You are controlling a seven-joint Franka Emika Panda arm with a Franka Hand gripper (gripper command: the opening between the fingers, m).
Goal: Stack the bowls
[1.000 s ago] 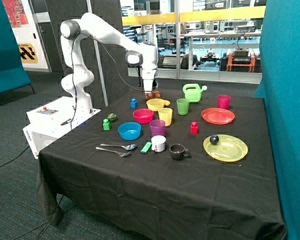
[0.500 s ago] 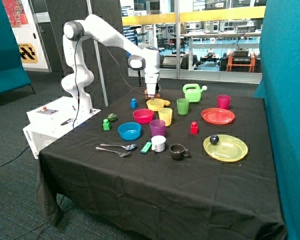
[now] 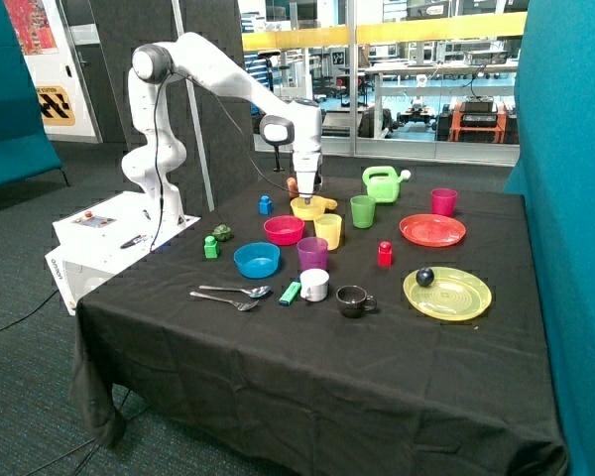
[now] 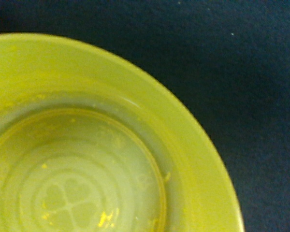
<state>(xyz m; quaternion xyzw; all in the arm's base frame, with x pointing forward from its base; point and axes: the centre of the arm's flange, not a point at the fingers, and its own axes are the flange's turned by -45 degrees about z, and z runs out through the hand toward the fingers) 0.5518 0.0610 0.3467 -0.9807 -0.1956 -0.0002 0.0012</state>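
Note:
The yellow bowl (image 3: 308, 207) stands on the black table behind the yellow cup. The gripper (image 3: 307, 197) is right above it, down at its rim. The wrist view is filled by the yellow bowl (image 4: 92, 159), seen from very close, with a clover mark on its bottom and black cloth beside it. The pink-red bowl (image 3: 284, 230) stands just in front of the yellow one. The blue bowl (image 3: 257, 260) stands nearer the front, by the spoons. The three bowls stand apart, none inside another.
Around the bowls stand a yellow cup (image 3: 328, 231), a purple cup (image 3: 312, 254), a green cup (image 3: 362, 210), a white cup (image 3: 314, 285) and a dark cup (image 3: 353, 299). A green watering can (image 3: 382, 183), a red plate (image 3: 432, 230), a yellow plate (image 3: 447, 294), spoons (image 3: 228, 295) and small blocks also lie about.
The arm has moved from behind the yellow bowl to right over it and has come down to its rim. A brown object behind the bowl, earlier behind the gripper, now shows beside it.

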